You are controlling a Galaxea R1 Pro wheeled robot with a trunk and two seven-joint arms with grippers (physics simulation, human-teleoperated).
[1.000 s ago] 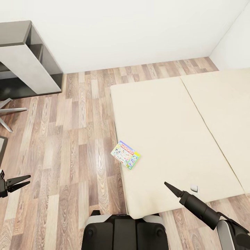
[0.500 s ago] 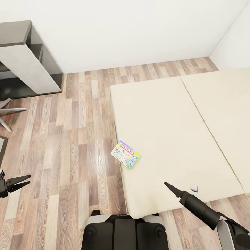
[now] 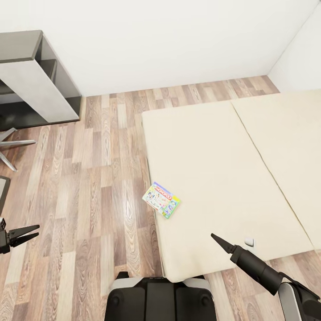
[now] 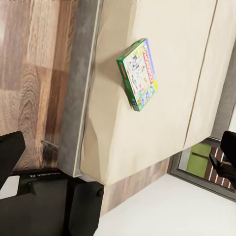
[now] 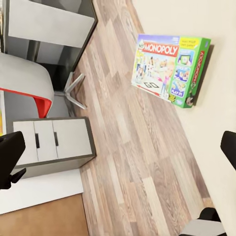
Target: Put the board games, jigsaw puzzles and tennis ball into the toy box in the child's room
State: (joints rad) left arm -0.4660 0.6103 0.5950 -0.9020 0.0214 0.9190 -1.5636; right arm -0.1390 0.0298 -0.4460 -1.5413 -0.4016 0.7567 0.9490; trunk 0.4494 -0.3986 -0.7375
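A wooden floor (image 3: 84, 187) fills the near and left part of the head view, with white walls (image 3: 169, 40) behind it; the bed (image 3: 223, 169) is a broad beige mattress stretching from the middle to the right edge, split by a seam into two pads; a grey cabinet (image 3: 35, 84) stands against the wall at the far left, with the legs of a chair (image 3: 11, 147) just in front of it; in the right wrist view the chair shows a grey seat with a red underside (image 5: 27, 91), beside a unit of pale drawers (image 5: 54, 142).

One board game (image 3: 161, 199) lies flat on the mattress at its left edge, near the corner closest to the robot, turned at an angle to the edge; the right wrist view shows its green sides and the name Monopoly on the lid (image 5: 169, 69); the left wrist view shows it resting on the beige surface, near the mattress's grey side (image 4: 138, 73).

The left gripper (image 3: 27, 233) hangs over the floor at the left edge, its two dark fingers spread apart and empty; the right gripper (image 3: 218, 240) hovers above the near end of the mattress, right of the game and apart from it, its fingers spread wide open and holding nothing; a small pale tag (image 3: 249, 243) sits on the mattress just beside it.
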